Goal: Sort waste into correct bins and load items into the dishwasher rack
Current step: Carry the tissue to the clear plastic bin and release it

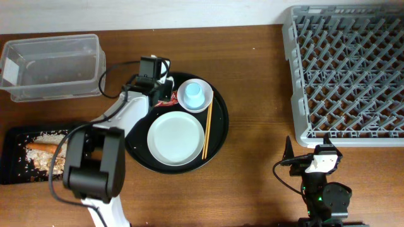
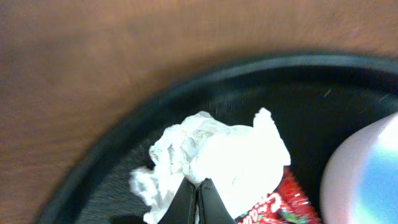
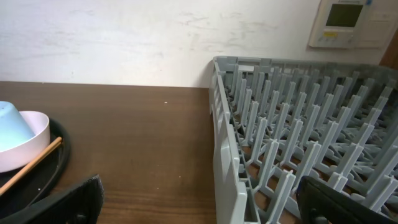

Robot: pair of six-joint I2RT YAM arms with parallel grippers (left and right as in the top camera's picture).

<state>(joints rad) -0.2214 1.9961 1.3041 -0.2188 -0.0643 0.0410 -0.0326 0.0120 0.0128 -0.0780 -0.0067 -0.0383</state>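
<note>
In the left wrist view my left gripper (image 2: pixel 199 198) has its fingers pressed together at the lower edge of the crumpled white tissue (image 2: pixel 230 149), which rests partly on the red wrapper (image 2: pixel 287 202). From overhead the left gripper (image 1: pixel 165 93) sits over the round tray's upper left, by the wrapper (image 1: pixel 168 100). The light blue cup (image 1: pixel 194 94) sits in the small white bowl (image 1: pixel 206 101). The white plate (image 1: pixel 177 137) and chopsticks (image 1: pixel 206 131) lie beside it. My right gripper (image 1: pixel 315 159) is open and empty, in front of the grey rack (image 1: pixel 347 72).
The large round black tray (image 1: pixel 218 135) holds the dishes. The clear tub (image 1: pixel 53 66) stands at the back left. The flat black tray (image 1: pixel 12 169) at the front left holds rice and a carrot (image 1: pixel 43 150). The rack's near wall (image 3: pixel 225 155) is close to my right gripper (image 3: pixel 199 190).
</note>
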